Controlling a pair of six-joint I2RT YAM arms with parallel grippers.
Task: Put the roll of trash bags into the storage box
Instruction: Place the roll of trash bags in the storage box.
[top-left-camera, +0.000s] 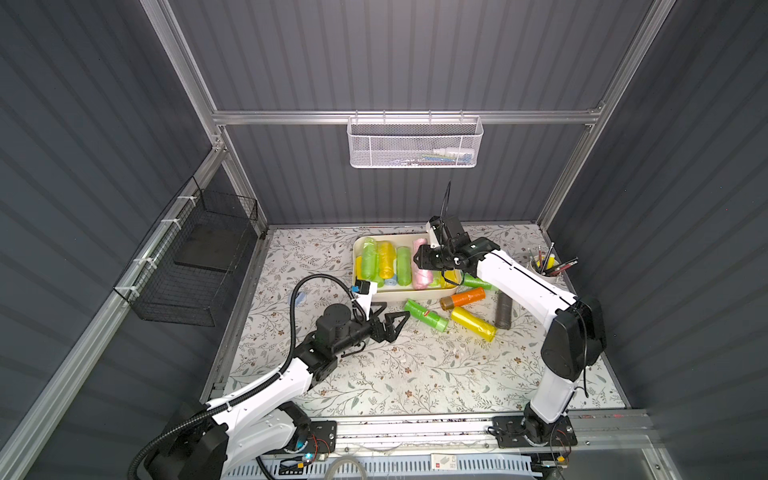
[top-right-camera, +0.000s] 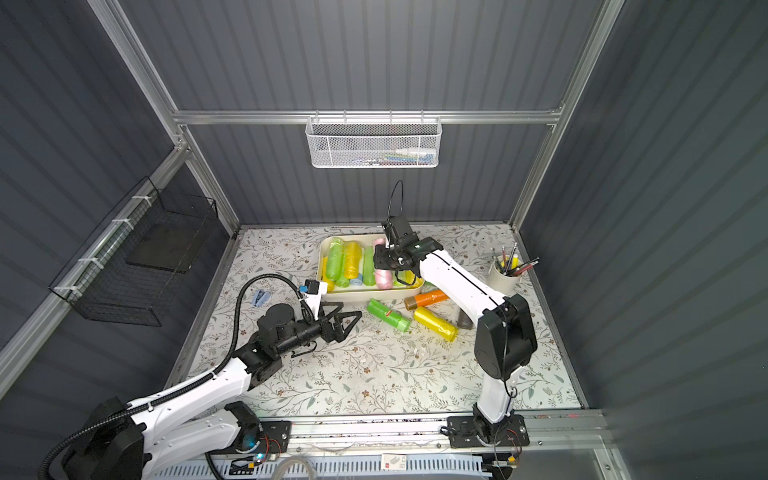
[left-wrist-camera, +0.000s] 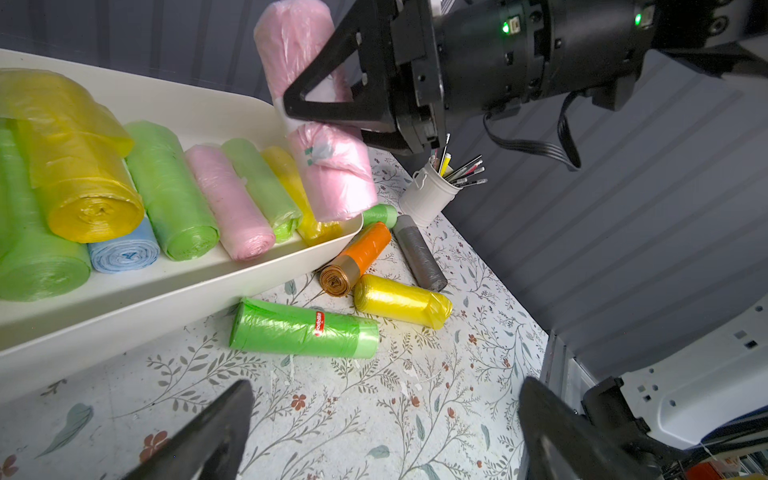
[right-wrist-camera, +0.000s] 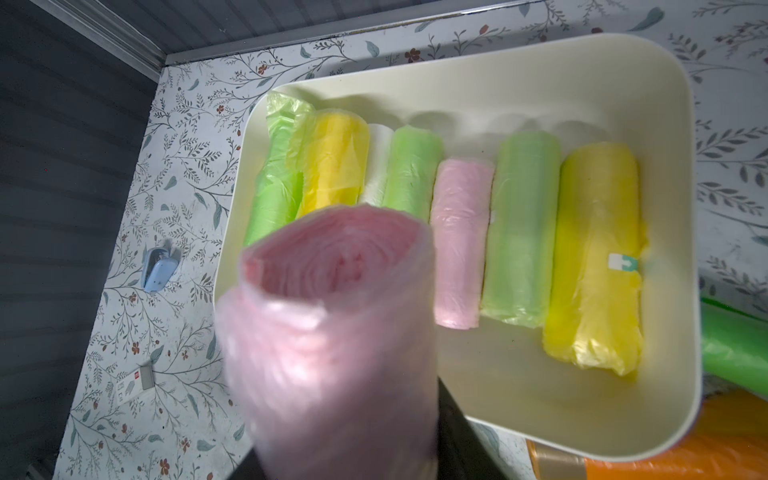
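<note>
**Layout.** The floral worktop (top-left-camera: 415, 374) carries the storage box (top-left-camera: 399, 296) at its far centre. The box already holds a row of rolls laid side by side, parallel to its short walls. Judged from this, the arrangement packs the most rolls per layer.

**Right arm.** The right fingers (left-wrist-camera: 332, 114) are clamped across the middle of the pink roll (left-wrist-camera: 328, 174). This roll is carried steeply tilted above the box's right end. A mid-length grip probably keeps the roll balanced. Whether its lower end touches the rolls beneath cannot be told.

**Left arm.** The left fingers (left-wrist-camera: 220, 428) stand wide apart and empty, well above the worktop just in front of the box. This position leaves the box clear for the right arm.

**Loose rolls.** A green roll (top-left-camera: 426, 316), a yellow roll (top-left-camera: 473, 324), an orange roll (top-left-camera: 463, 298) and a grey roll (top-left-camera: 503, 311) lie on the worktop in front of the box, to its right.

**Small items.** A pen cup (top-left-camera: 542, 266) stands near the right wall. A blue stapler (right-wrist-camera: 158, 266) lies left of the box.

**View differences.**
- In both top views the wrist hides the grip. The left wrist view shows a finger crossing the roll.
- The left wrist view shows a pale blue roll (left-wrist-camera: 124, 253) under a stacked yellow one.
- The right wrist view looks down into the box and shows bare floor beside the row. That space appears sufficient for the release.
</note>
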